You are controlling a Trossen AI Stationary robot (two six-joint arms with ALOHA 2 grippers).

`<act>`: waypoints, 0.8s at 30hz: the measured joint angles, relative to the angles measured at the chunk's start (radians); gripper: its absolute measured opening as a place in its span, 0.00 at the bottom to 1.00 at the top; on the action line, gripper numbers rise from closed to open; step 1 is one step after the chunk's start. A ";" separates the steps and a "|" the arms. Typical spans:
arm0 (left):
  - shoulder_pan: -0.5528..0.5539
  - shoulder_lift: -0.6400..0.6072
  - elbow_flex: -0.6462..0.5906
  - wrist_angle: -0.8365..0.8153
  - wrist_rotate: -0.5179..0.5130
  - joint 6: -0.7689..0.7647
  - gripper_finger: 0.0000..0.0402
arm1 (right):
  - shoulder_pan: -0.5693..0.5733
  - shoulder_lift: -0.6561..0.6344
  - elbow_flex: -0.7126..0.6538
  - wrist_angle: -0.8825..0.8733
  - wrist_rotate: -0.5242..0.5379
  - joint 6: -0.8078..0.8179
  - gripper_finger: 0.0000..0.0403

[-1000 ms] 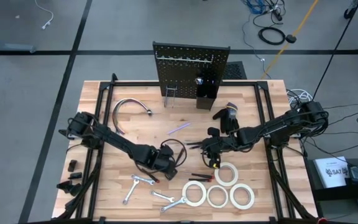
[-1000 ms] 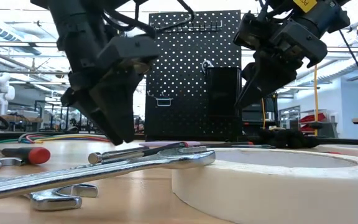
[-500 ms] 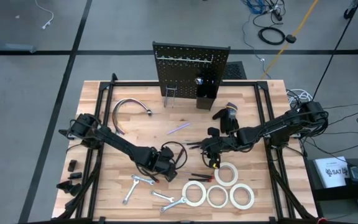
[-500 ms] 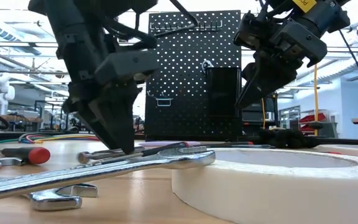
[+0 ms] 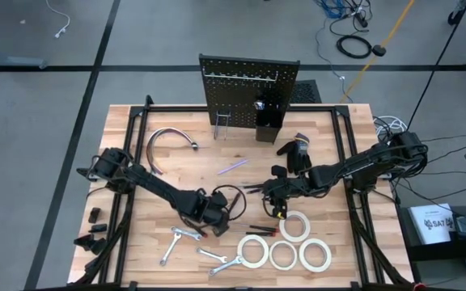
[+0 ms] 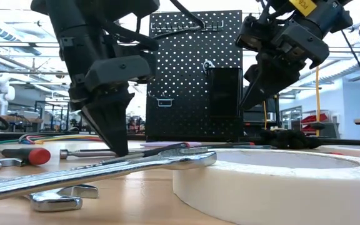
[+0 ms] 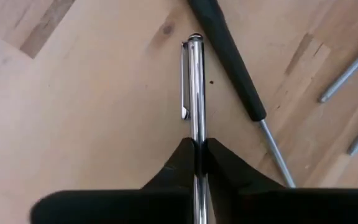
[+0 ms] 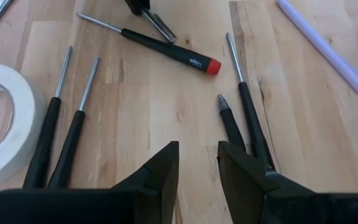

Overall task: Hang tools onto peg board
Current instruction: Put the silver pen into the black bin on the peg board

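Left gripper [image 7: 198, 149] down at the table, fingers pinched on a slim chrome pen [image 7: 195, 87] lying on the wood beside a black screwdriver [image 7: 229, 59]. Peg board [image 5: 247, 85] upright at the far edge. Right gripper [image 8: 197, 163] narrowly parted, holding nothing, above screwdrivers; tape rolls [image 5: 281, 249] near.

The bench [image 5: 176, 153] is pale wood with darker grain streaks. The peg board [image 5: 247, 85] is black, dotted with small holes. Four tape rolls [image 5: 282, 255] are white; the wrenches [image 5: 186, 234] are silver. One screwdriver [image 8: 166, 50] is black with a red cap, and a thin stick [image 8: 325, 48] is lilac.
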 joint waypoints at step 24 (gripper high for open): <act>0.128 -0.383 -0.005 0.522 -0.078 0.560 0.02 | 0.075 -0.367 -0.023 -0.389 0.344 0.155 0.26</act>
